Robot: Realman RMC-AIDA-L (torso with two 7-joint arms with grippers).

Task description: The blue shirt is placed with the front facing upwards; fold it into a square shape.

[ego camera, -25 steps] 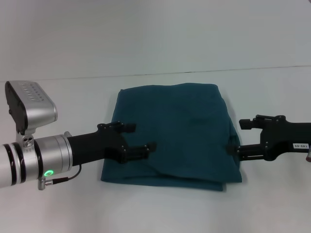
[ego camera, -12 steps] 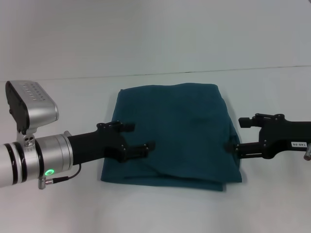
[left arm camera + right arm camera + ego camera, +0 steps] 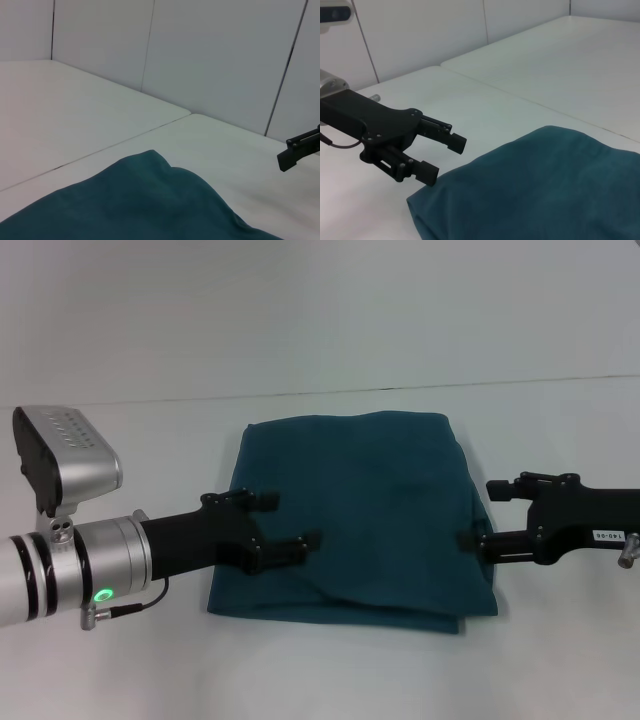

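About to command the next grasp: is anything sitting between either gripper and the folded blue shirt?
Nothing visible. The left gripper hangs open at the blue shirt's left edge, its fingers over the cloth. The right gripper sits open at the right edge. Only the bare white table surrounds the shirt.

The right pincer [image 3: 477,513] has edged inward over the blue shirt [image 3: 360,510].
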